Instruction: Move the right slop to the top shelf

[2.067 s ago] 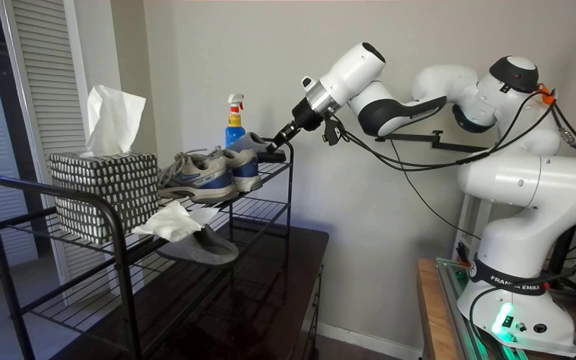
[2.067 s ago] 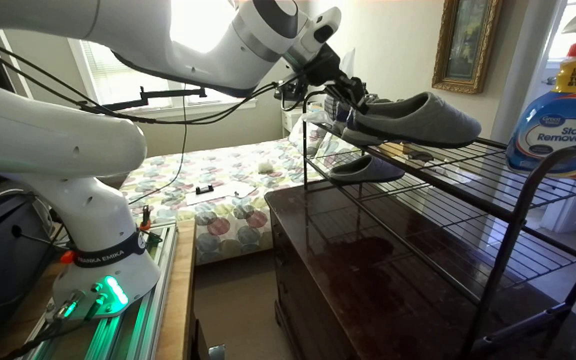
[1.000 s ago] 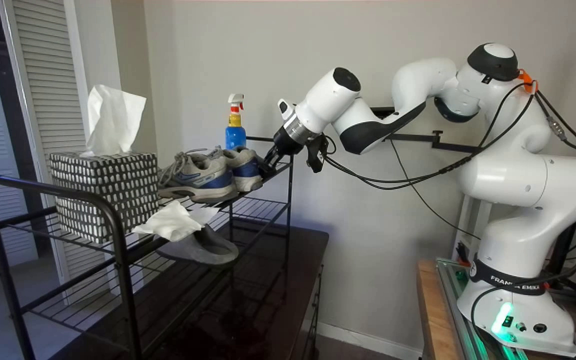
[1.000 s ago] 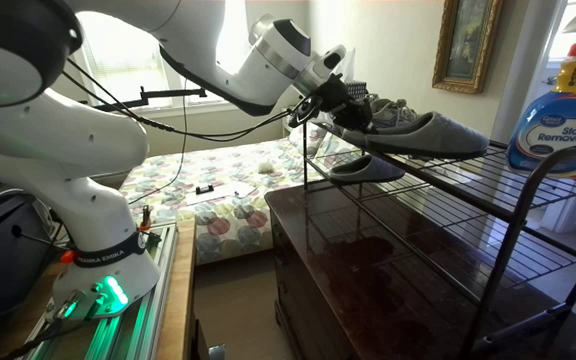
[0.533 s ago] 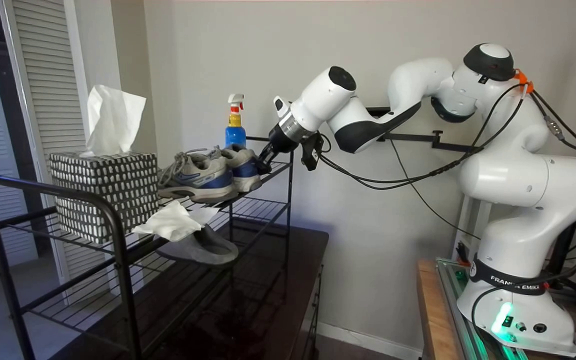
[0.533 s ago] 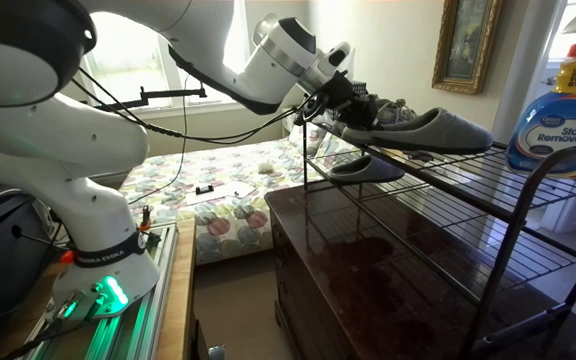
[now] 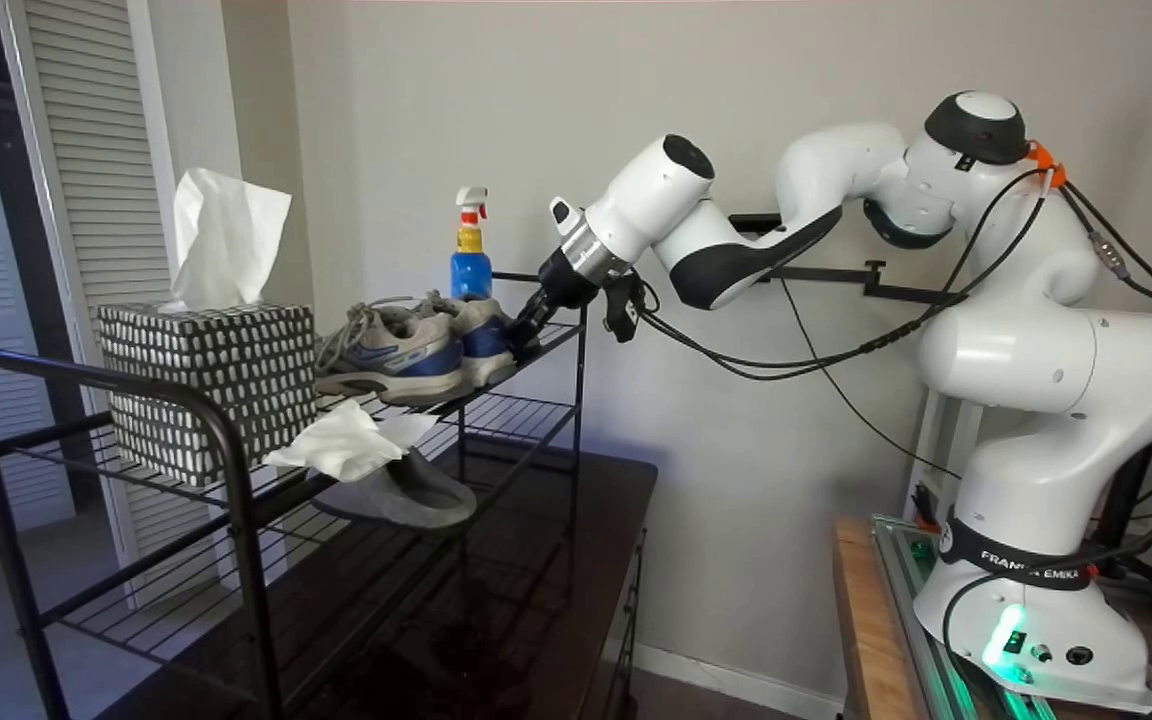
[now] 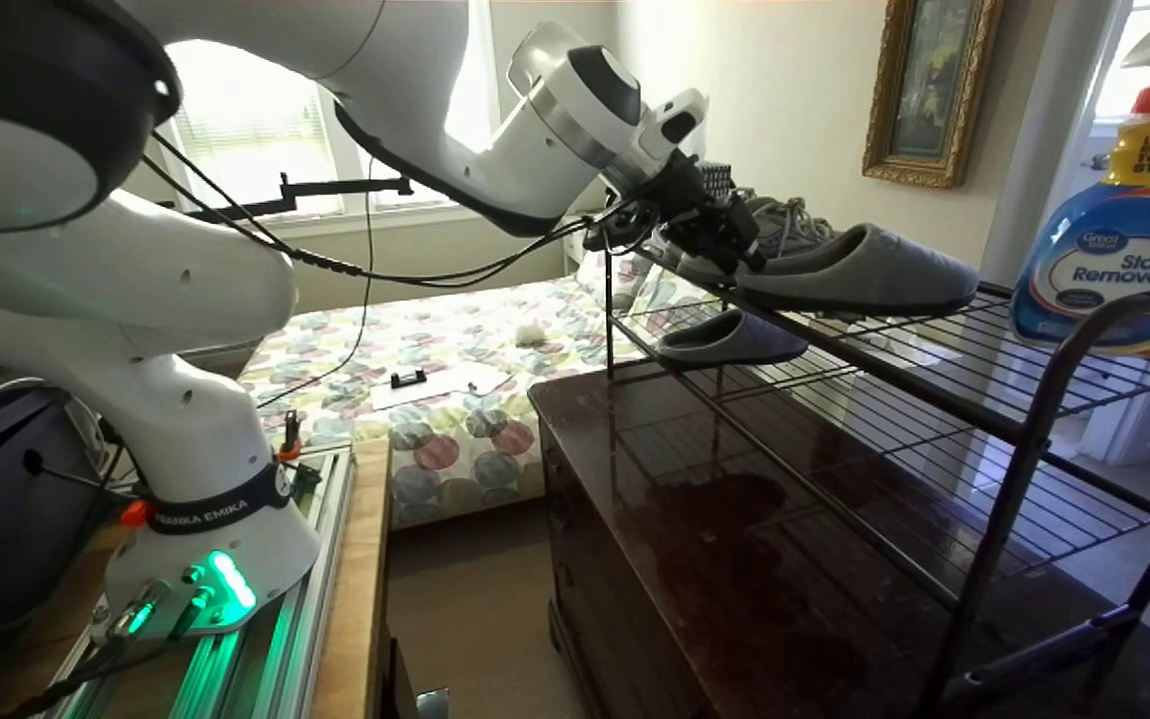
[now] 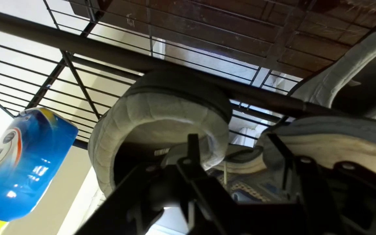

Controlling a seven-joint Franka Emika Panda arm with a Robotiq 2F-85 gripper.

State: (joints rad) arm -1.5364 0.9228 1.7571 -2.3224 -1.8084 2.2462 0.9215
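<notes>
The right slop (image 8: 884, 270), grey with a dark sole, rests on the top shelf (image 8: 934, 392), beside the sneakers. In an exterior view the sneakers and my gripper (image 7: 523, 335) mostly hide it. The wrist view shows its quilted opening (image 9: 135, 114). My gripper (image 9: 233, 139) stands open at the slop's heel end, its fingers apart. One fingertip (image 9: 193, 145) overlaps the slop's opening; the other fingertip (image 9: 277, 143) lies in front of a sneaker sole. The slop's near side edge shows in the gap, unpinched. Its grey mate (image 8: 735, 340) sits on the lower tier.
Grey-and-blue sneakers (image 7: 401, 360) stand close to the slop on the top shelf. A blue spray bottle (image 8: 1114, 240) stands farther along that shelf. A patterned tissue box (image 7: 216, 390) and a crumpled tissue (image 7: 346, 445) occupy the opposite end. A rack end rail (image 8: 1054, 369) rises beside the bottle.
Two seconds ago the slop was pinched and higher. It has come down onto the shelf, its toe dropping slightly last. My gripper's fingers have just parted. The sneakers shifted a little away from the gripper.
</notes>
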